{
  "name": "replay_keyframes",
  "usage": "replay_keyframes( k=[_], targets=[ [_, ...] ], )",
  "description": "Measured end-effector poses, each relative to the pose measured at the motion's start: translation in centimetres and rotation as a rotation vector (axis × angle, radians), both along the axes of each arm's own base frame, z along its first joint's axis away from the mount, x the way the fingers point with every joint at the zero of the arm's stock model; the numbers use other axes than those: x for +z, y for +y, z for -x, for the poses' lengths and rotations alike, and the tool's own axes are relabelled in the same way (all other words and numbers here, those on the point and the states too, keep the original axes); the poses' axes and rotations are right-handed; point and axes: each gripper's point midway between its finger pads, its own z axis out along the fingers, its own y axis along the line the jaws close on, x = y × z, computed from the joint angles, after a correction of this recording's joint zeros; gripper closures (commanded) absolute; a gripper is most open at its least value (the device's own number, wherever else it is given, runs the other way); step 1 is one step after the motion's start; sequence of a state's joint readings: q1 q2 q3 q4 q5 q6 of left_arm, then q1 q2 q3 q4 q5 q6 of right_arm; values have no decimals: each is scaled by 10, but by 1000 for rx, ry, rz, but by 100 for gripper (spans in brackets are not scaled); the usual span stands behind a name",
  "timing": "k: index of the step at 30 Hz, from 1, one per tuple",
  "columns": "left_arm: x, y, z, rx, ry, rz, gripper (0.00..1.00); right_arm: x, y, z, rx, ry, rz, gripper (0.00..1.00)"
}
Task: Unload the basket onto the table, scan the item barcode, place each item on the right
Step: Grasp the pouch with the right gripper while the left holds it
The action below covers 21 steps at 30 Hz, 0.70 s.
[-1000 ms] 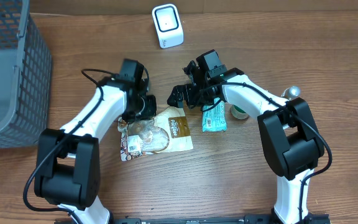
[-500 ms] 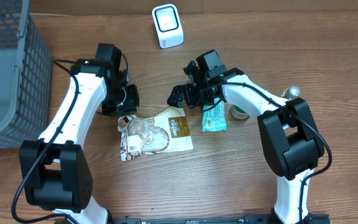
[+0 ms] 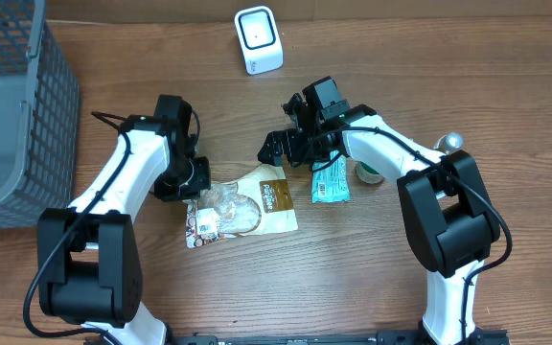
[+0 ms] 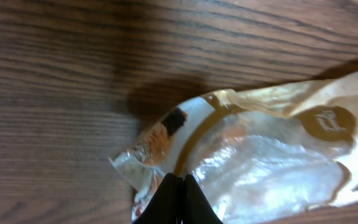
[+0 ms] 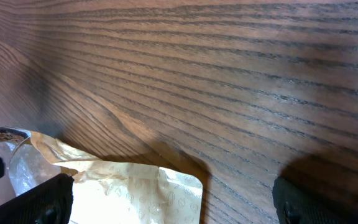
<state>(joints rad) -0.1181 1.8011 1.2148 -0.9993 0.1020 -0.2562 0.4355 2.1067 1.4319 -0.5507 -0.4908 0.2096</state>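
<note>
Overhead shows wooden table (image 3: 353, 278) bearing pouch (image 3: 242, 206), scanner (image 3: 258, 39), grey basket (image 3: 12, 105).

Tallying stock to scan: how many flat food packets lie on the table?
2: a tan pouch at centre, a teal packet just right of it. The basket may hide more.

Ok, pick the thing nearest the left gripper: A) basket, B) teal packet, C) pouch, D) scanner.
C: the left gripper sits right at the left corner of the pouch; everything else lies farther off.
</note>
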Motion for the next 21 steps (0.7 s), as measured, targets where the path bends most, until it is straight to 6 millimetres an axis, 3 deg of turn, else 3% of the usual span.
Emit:
replay_keyframes(
  k=[21],
  targets=[
    [-26,4,-1,19,-47,-17,96,-2,-2,10,6,46,8,0]
  ],
)
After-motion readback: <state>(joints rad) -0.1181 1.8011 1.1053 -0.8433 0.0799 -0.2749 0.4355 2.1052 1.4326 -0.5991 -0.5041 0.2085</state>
